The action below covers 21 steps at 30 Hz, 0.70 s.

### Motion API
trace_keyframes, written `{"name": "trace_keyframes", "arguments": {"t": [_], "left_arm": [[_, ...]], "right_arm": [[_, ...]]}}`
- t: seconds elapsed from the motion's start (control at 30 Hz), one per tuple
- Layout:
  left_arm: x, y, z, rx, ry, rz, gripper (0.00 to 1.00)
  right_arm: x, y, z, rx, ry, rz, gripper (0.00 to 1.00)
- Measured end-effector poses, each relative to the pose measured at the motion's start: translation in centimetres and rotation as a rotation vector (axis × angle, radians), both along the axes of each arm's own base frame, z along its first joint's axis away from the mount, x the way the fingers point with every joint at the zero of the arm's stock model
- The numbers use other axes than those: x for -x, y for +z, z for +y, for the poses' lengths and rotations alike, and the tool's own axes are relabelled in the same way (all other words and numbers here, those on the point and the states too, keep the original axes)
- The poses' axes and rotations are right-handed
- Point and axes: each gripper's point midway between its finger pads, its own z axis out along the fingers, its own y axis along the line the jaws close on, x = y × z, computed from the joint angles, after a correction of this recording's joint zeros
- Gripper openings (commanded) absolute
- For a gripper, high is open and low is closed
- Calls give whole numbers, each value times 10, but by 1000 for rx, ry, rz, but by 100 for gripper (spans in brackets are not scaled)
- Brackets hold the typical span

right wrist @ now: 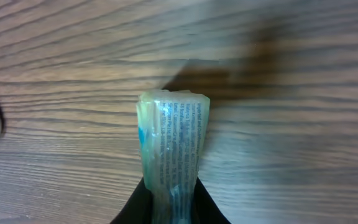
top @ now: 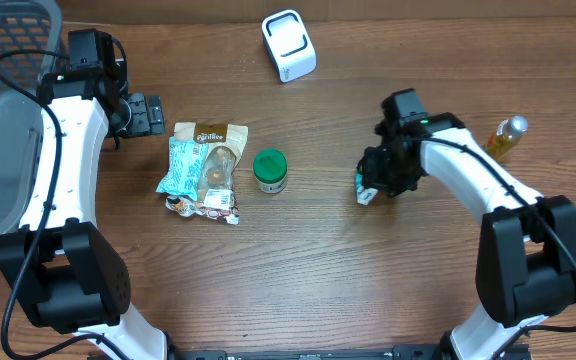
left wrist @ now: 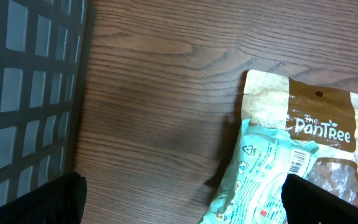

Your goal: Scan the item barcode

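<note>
Your right claw (top: 368,188) is closed tight on a small pale-green packet (right wrist: 171,149), a little right of the middle of the wooden table (top: 318,280). In the right wrist view its two dark fingers (right wrist: 135,211) pinch one end of the packet, and the free end sticks out beyond them over the wood. Fine print runs along the wrapper, too small to read. From above, only a bit of teal and white shows at the tip of the claw. You cannot tell whether the packet touches the table.

Your left claw (top: 146,113) sits at the far left, just beside a dark mesh basket (top: 8,60). Its fingers (left wrist: 42,202) are spread wide apart, holding and touching nothing, with wood and part of a teal pouch between them.

A white scanner (top: 288,45) stands at the far edge near the middle, well apart from the held packet.

Left of centre lies a brown snack bag (top: 215,135) printed "The PanTree", with a teal pouch (top: 181,165) overlapping its left side. A green-lidded jar (top: 270,170) stands just to the right of the bag. A yellow bottle (top: 508,138) lies at the far right, beyond your right arm.
</note>
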Motion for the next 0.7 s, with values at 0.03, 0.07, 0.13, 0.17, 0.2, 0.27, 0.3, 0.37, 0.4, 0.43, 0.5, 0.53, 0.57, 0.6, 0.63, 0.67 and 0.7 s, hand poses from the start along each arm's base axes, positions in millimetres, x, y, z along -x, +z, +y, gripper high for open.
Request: {"name": "trace_keyframes", "arguments": {"t": [0.03,0.07,0.13,0.17,0.2,0.27,0.3,0.37,0.4,0.43,0.5,0.53,0.57,0.6,0.63,0.67,0.7], "left_arm": [[0,0,0,0,0,0,100],[0,0,0,0,0,0,99],[0,0,0,0,0,0,99],[0,0,0,0,0,0,100],[0,0,0,0,0,0,100],[0,0,0,0,0,0,99],[0,0,0,0,0,0,99],[0,0,0,0,0,0,99],[0,0,0,0,0,0,100],[0,0,0,0,0,0,100],[0,0,0,0,0,0,100],[0,0,0,0,0,0,100],[0,0,0,0,0,0,99],[0,0,0,0,0,0,99],[0,0,0,0,0,0,99],[0,0,0,0,0,0,100],[0,0,0,0,0,0,100]], "right_arm": [[1,0,-2,-2,-7,6,12],[2,0,-4,-3,-13,14,12],[2,0,-4,-5,-13,16,12],[3,0,-3,-7,-13,21,12],[3,0,-3,-9,-13,22,12],[4,0,-2,-11,-11,22,12],[4,0,-2,-12,-11,22,11],[3,0,-2,-14,-11,21,11],[3,1,0,-19,-10,19,11],[2,1,1,-26,-10,16,11],[0,2,4,-47,-6,7,11],[-1,3,5,-53,-6,3,11],[-2,3,7,-59,-6,0,11],[-4,3,8,-65,-5,-6,11],[-5,4,8,-69,-5,-11,11],[-8,4,9,-75,-4,-25,11],[-10,4,10,-79,-3,-36,14]]}}
